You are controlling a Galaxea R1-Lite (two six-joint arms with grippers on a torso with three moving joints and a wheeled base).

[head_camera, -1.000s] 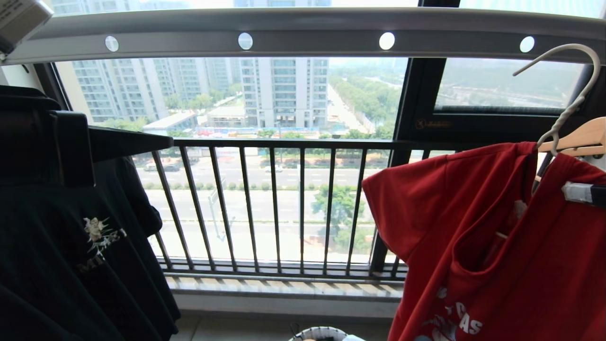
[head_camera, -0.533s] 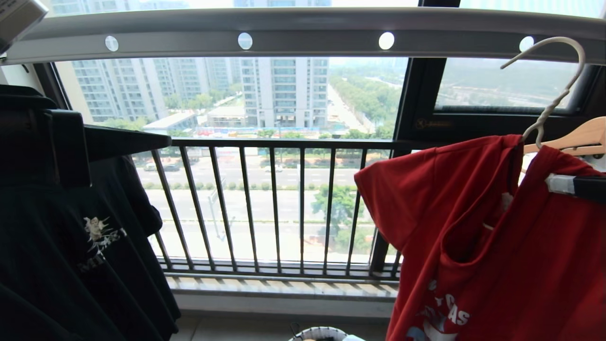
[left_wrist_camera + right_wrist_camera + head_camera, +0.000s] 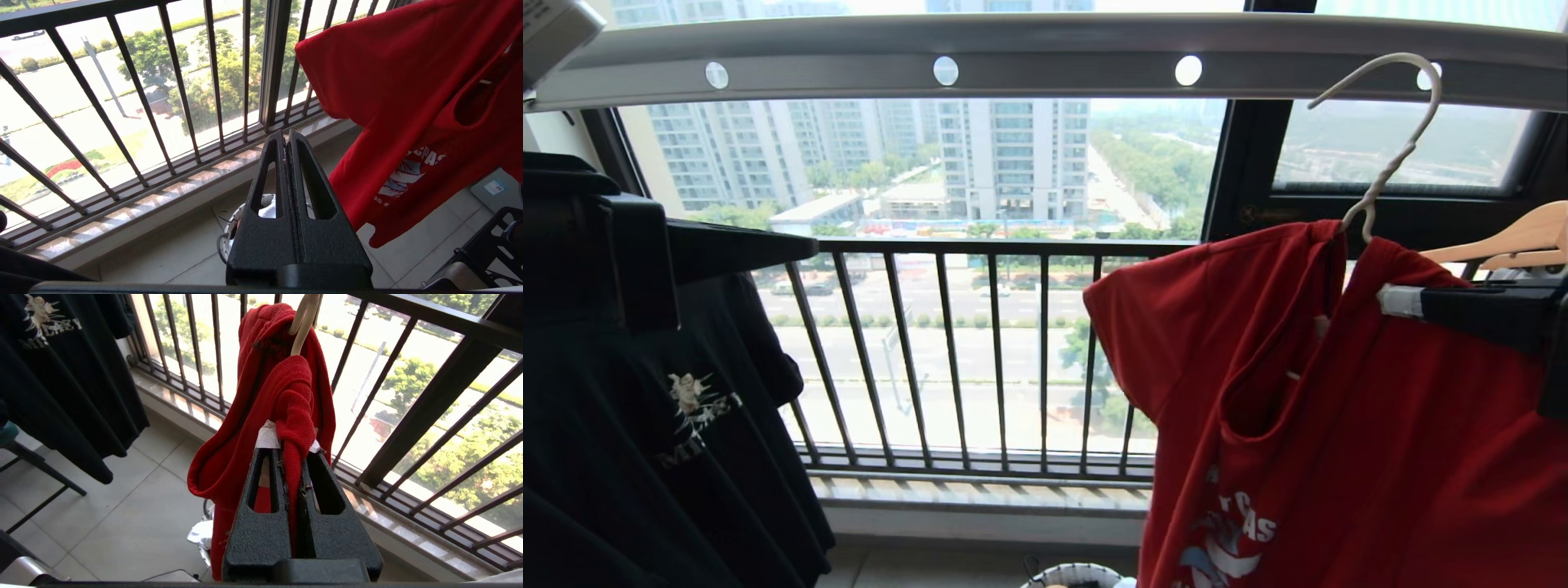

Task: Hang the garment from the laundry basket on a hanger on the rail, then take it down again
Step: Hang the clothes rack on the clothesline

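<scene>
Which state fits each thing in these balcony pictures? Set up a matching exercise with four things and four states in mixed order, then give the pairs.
Things:
1. red T-shirt
2. left hand
3. hanger
4. black T-shirt

States:
A. shut, holding nothing
B. hook raised in front of the rail, not yet seated in a hole
C. hanging at the far left
D. shoulder pinched in the right hand

Pairs: 1-D, 2-A, 3-B, 4-C
</scene>
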